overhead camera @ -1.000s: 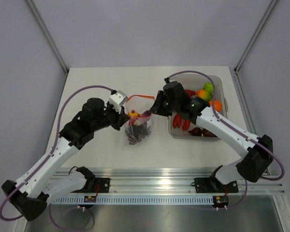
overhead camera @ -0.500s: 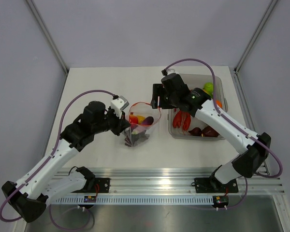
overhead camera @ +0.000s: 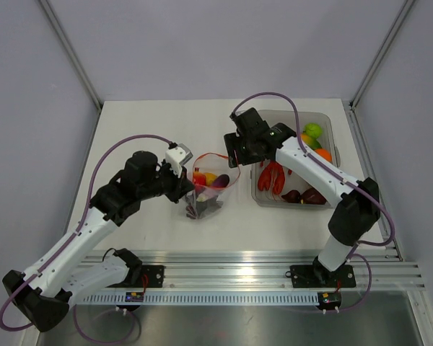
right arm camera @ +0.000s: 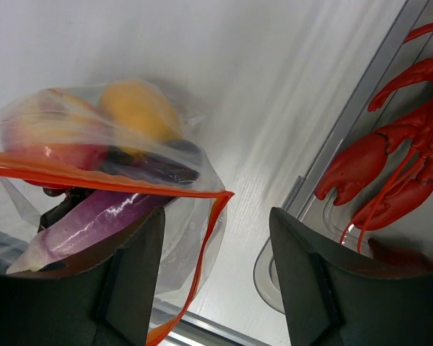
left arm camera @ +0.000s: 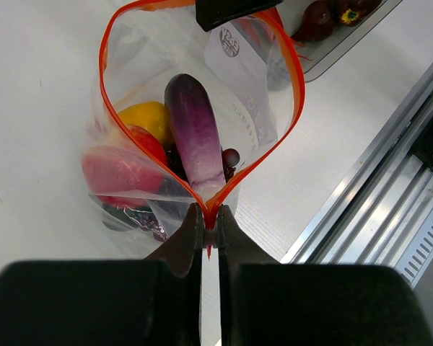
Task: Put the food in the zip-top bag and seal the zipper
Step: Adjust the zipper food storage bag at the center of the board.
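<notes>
The zip-top bag [overhead camera: 206,198] stands on the table, its mouth up and wide open. Its red-orange zipper [overhead camera: 211,154] forms an open loop [left arm camera: 292,79]. Inside lie toy food pieces: a purple eggplant [left arm camera: 195,140], a yellow piece [left arm camera: 148,119] and a red piece [left arm camera: 119,169]. My left gripper [overhead camera: 188,189] is shut on the zipper's near end [left arm camera: 211,220]. My right gripper [overhead camera: 234,157] is open at the bag's far end. In the right wrist view the zipper's corner [right arm camera: 224,194] lies between its spread fingers [right arm camera: 130,281], untouched.
A rigid clear tub [overhead camera: 329,124] stands right of the bag, holding a red lobster [overhead camera: 272,176], a green fruit [overhead camera: 312,130], an orange one [overhead camera: 322,153] and dark pieces [overhead camera: 310,194]. Its rim [right arm camera: 361,94] lies close to my right gripper. A metal rail [overhead camera: 274,256] runs along the near edge.
The bag's mouth went from stretched flat between both grippers to a wide open loop. My right gripper has let go and moved lower. My left gripper holds its end.
</notes>
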Motion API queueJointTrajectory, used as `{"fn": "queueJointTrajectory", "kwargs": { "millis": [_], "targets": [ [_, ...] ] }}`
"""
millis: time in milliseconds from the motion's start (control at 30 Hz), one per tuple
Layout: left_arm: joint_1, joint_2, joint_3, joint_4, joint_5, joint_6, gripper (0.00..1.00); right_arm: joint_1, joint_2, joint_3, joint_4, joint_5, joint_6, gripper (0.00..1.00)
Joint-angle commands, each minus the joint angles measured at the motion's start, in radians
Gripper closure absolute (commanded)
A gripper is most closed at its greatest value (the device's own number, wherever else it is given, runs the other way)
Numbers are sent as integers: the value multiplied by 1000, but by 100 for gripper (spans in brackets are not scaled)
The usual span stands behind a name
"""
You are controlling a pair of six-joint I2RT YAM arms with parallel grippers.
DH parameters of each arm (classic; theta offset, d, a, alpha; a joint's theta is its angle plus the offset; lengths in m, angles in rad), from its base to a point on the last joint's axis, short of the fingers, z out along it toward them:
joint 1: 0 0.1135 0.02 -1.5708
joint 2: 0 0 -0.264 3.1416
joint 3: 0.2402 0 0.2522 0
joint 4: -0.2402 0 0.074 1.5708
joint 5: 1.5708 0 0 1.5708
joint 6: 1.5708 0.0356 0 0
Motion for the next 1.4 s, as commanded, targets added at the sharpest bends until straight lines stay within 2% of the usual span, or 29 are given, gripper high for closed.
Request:
{"fn": "queueJointTrajectory", "kwargs": {
  "millis": [0, 133, 167, 267, 333, 533, 633, 833, 1033, 1133, 1200, 1233, 1367],
  "targets": [
    [-2, -25, 33, 38, 16, 16, 100, -5, 22, 54, 5, -68, -58, 34],
    [-2, -28, 35, 37, 14, 16, 100, -28, 34, 44, 40, -69, -41, 59],
    [-2, -28, 36, 36, 11, 16, 100, -33, 31, 41, 46, -56, -21, 78],
    [-2, -29, 39, 36, 5, 39, 100, -53, -13, 21, 82, -28, 11, 97],
    [-2, -22, 59, 31, 10, 54, 100, -65, -59, 21, 95, -3, 22, 100],
    [0, 29, 205, -10, -38, 157, 100, -65, -154, 36, 129, 3, 68, 100],
    [2, 63, 283, -15, -45, 197, 100, -65, -185, -37, 178, 30, 138, 100],
    [3, 110, 263, 8, 11, 200, 100, -67, -193, -203, 290, 50, 275, 100],
    [5, 189, 211, -21, 48, 216, 100, -65, -187, -242, 306, 15, 235, 98],
    [6, 190, 216, 2, 63, 223, 100, -65, -217, -239, 300, -12, 180, 72],
    [9, 187, 219, 14, 71, 240, 100, -65, -242, -228, 277, 3, 146, 47],
    [11, 186, 220, 16, 79, 246, 100, -65, -251, -225, 269, 15, 106, 44],
    [17, 161, 201, 19, 103, 317, 100, -65, -317, -231, 276, 46, -33, 42]
  ]
}}
